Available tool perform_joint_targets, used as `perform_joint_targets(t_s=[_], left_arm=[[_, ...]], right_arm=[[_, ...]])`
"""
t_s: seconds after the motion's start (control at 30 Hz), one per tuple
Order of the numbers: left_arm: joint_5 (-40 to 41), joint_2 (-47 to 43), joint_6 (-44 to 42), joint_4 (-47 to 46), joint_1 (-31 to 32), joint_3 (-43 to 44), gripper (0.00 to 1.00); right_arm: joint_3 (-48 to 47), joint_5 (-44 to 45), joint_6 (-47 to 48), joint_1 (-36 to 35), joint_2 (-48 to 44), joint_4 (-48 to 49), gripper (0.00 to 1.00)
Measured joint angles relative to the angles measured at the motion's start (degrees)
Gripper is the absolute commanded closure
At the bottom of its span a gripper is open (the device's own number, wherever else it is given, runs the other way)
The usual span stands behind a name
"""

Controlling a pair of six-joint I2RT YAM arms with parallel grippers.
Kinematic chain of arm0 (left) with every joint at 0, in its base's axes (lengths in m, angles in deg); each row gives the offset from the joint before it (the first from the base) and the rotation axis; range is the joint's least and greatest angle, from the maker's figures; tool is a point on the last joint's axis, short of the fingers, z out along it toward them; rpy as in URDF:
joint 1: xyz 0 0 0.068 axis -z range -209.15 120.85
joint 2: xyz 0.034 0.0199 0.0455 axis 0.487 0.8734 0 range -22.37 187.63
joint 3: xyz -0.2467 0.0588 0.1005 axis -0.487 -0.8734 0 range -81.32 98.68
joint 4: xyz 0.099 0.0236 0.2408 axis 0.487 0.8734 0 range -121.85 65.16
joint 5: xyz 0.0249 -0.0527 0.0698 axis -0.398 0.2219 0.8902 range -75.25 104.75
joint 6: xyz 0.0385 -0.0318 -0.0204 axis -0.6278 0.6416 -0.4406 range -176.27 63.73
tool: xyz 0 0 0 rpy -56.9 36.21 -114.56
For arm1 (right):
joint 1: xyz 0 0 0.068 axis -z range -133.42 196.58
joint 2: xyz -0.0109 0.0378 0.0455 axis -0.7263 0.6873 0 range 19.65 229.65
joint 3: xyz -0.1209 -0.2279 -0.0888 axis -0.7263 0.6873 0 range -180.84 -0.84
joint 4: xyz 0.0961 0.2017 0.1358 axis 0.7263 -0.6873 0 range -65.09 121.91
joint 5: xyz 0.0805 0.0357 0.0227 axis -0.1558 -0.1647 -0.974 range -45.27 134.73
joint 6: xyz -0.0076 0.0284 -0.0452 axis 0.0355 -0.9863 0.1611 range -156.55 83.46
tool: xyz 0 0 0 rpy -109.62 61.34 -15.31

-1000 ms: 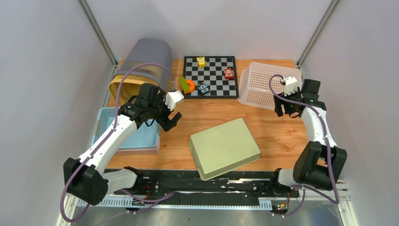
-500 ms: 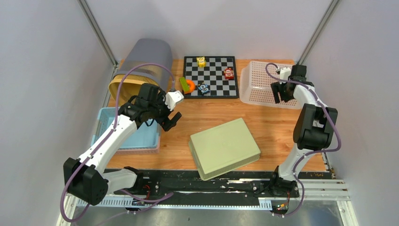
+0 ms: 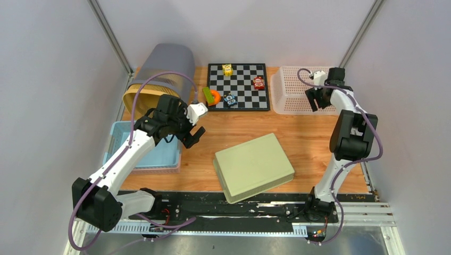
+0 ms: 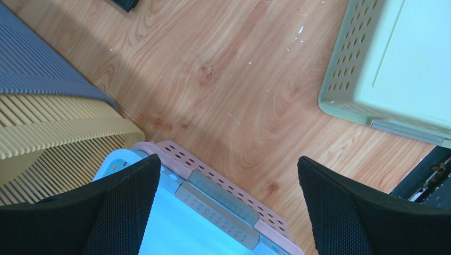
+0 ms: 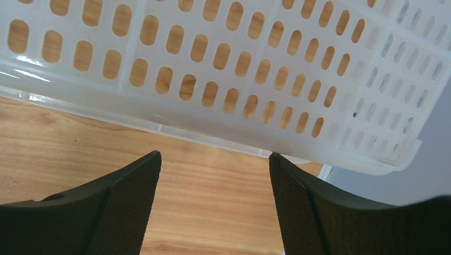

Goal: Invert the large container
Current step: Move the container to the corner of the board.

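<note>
The large container, a white perforated basket (image 3: 290, 90), sits at the back right of the table. In the right wrist view its slotted wall (image 5: 223, 69) fills the top, with the flanged rim low, near the wood. My right gripper (image 3: 317, 101) hovers low in front of the basket's right end, open. Only bare wood shows between its fingers (image 5: 214, 159), and the rim lies just past the fingertips. My left gripper (image 3: 192, 134) hangs wide open with nothing in it, above the corner of a blue tub (image 4: 159, 223) at the left.
A pale green bin (image 3: 254, 166) lies bottom-up in the middle. A grey and yellow ribbed bin (image 3: 159, 77) lies on its side at the back left. A chessboard (image 3: 237, 86) carries small toys. The blue tub sits inside a pink one (image 3: 141, 151).
The right arm swung from the basket's front right corner to its far right end. The basket went from leaning forward to lying squarer against the back edge. The left arm stayed still.
</note>
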Motion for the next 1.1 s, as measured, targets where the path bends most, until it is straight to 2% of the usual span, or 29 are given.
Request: perform_joint_targets(t_s=[0.6, 1.1], left_arm=[[0.2, 0.0, -0.02, 0.02, 0.0, 0.0, 0.0], [0.22, 0.0, -0.02, 0.0, 0.0, 0.0, 0.0]], right_arm=[[-6.67, 2.58, 3.04, -4.85, 4.22, -0.09, 0.21], [-6.62, 2.71, -5.84, -9.09, 4.66, -0.72, 0.25]])
